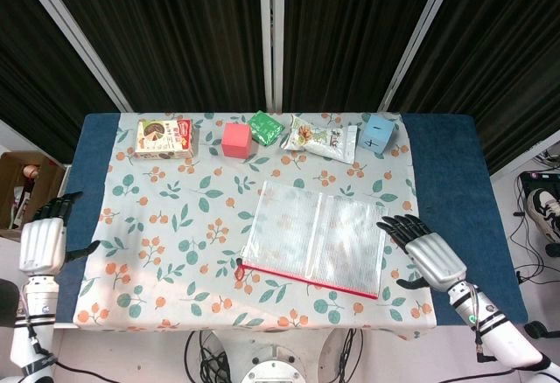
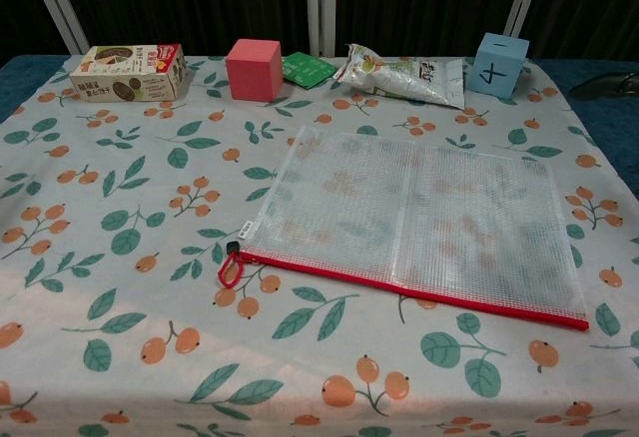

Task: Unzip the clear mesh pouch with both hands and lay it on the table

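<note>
The clear mesh pouch [image 1: 317, 237] [image 2: 420, 218] lies flat in the middle of the table, its red zipper edge toward the front and a red pull loop [image 2: 228, 270] at its left corner. My right hand [image 1: 428, 256] hovers with fingers spread just right of the pouch, holding nothing; the chest view shows only a dark fingertip [image 2: 605, 85] at its right edge. My left hand [image 1: 43, 244] hangs with fingers apart off the table's left side, far from the pouch, and shows only in the head view.
Along the back edge stand a snack box [image 1: 164, 137], a pink cube [image 1: 236, 139], a green packet [image 1: 265, 128], a snack bag [image 1: 322, 139] and a blue cube marked 4 [image 1: 379, 133]. A floral cloth [image 1: 175, 226] covers the table.
</note>
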### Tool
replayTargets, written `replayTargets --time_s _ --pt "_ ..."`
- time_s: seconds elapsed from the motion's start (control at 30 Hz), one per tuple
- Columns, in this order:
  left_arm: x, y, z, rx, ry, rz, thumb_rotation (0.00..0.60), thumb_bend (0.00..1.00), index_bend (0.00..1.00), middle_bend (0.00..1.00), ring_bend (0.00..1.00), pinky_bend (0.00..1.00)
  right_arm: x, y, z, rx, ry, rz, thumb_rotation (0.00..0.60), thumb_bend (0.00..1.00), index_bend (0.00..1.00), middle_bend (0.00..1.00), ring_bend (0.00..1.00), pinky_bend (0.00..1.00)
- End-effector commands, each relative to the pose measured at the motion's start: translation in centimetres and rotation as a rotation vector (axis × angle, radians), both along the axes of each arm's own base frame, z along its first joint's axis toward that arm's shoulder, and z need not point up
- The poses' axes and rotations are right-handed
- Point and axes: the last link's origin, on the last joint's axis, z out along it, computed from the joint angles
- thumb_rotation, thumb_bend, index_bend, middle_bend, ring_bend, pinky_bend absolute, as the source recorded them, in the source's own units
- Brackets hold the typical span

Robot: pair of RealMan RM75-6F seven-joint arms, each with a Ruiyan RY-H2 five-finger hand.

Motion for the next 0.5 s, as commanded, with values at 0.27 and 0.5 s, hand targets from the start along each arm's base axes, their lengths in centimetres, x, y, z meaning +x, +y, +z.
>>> replayTargets --time_s 0.27,0.5 --pt "-0.6 -5.1 2.1 0.002 0.157 -0.014 0.6 0.0 0.23 0.22 0.18 0.21 -3.8 3.2 3.9 -0.346 -0.151 -0.168 0.6 0.04 0.04 0.1 0.0 0.0" --pt "-0.7 -8.1 2.1 0.002 0.116 0.013 0.6 0.0 0.23 0.22 0.18 0.21 -5.6 5.5 4.5 -0.377 -0.184 -0.177 0.6 0.04 0.04 0.09 0.0 0.0"
